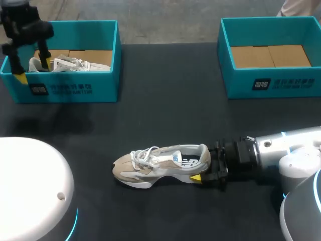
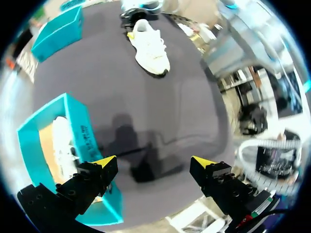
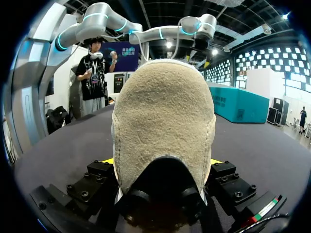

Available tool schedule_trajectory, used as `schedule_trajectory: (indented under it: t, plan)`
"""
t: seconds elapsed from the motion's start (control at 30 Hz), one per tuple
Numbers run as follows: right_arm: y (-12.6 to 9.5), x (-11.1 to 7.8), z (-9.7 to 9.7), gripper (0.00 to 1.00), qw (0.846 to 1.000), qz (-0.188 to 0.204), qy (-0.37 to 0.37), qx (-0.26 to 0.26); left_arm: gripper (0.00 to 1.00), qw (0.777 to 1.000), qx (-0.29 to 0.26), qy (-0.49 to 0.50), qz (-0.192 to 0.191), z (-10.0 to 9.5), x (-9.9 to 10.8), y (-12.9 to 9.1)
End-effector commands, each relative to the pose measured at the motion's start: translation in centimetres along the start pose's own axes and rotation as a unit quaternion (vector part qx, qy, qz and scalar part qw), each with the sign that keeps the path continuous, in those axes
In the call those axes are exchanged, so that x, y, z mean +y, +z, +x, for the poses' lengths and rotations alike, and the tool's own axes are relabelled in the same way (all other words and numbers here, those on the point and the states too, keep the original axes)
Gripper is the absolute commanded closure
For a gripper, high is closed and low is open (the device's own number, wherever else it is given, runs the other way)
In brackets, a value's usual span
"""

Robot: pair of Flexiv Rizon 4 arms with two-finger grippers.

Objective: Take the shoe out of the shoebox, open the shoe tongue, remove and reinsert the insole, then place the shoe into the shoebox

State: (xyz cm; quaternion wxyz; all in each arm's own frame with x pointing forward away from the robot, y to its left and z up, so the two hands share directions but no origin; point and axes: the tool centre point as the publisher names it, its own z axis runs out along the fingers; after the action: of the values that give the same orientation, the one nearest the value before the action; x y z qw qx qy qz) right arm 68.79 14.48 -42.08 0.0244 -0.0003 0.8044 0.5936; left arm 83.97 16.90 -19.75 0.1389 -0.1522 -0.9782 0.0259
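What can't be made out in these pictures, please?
Insole: right wrist view, the heel blocks it.
Second shoe in the left shoebox: head view, partly hidden by the left end effector and the near wall.
Yellow tips of the right end effector: right wrist view, mostly behind the heel.

Bright, even light, probably from overhead lamps; the dark surface (image 1: 165, 125) shows faint sheen, with soft shadows ahead of the left fingers (image 2: 104, 164)

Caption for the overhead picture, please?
Right end effector grips a beige shoe by the heel on the table; left end effector hangs open by the left shoebox.
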Motion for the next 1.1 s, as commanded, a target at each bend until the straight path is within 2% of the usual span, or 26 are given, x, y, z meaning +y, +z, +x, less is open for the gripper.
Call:
schedule_trajectory:
  t: [0.03, 0.07, 0.13, 0.23, 0.4, 0.9, 1.07, 1.1]
  plan:
    - [0.4, -0.1, 0.0, 1.0, 1.0, 0.002, 0.0, 0.0, 0.0, 0.98, -0.08, -0.184, -0.008, 3.5, -3.0, 2.1]
    - [0.4, -0.1, 0.0, 1.0, 1.0, 0.002, 0.0, 0.0, 0.0, 0.974, -0.084, -0.21, -0.006, 3.7, -3.4, 2.5]
    - [0.4, -0.1, 0.0, 1.0, 1.0, 0.002, 0.0, 0.0, 0.0, 0.97, -0.051, -0.236, 0.032, 4.4, -4.1, 3.3]
    - [0.4, -0.1, 0.0, 1.0, 1.0, 0.002, 0.0, 0.0, 0.0, 0.959, -0.052, -0.274, 0.047, 5.0, -5.4, 4.2]
    - [0.4, -0.1, 0.0, 1.0, 1.0, 0.002, 0.0, 0.0, 0.0, 0.944, -0.062, -0.322, 0.04, 5.3, -7.3, 4.7]
    - [0.4, -0.1, 0.0, 1.0, 1.0, 0.002, 0.0, 0.0, 0.0, 0.944, -0.062, -0.322, 0.04, 5.3, -7.3, 4.7]
    - [0.4, -0.1, 0.0, 1.0, 1.0, 0.002, 0.0, 0.0, 0.0, 0.902, -0.062, -0.425, 0.042, 7.4, -10.7, 7.8]
    - [0.4, -0.1, 0.0, 1.0, 1.0, 0.002, 0.0, 0.0, 0.0, 0.888, -0.063, -0.454, 0.039, 7.7, -11.4, 8.2]
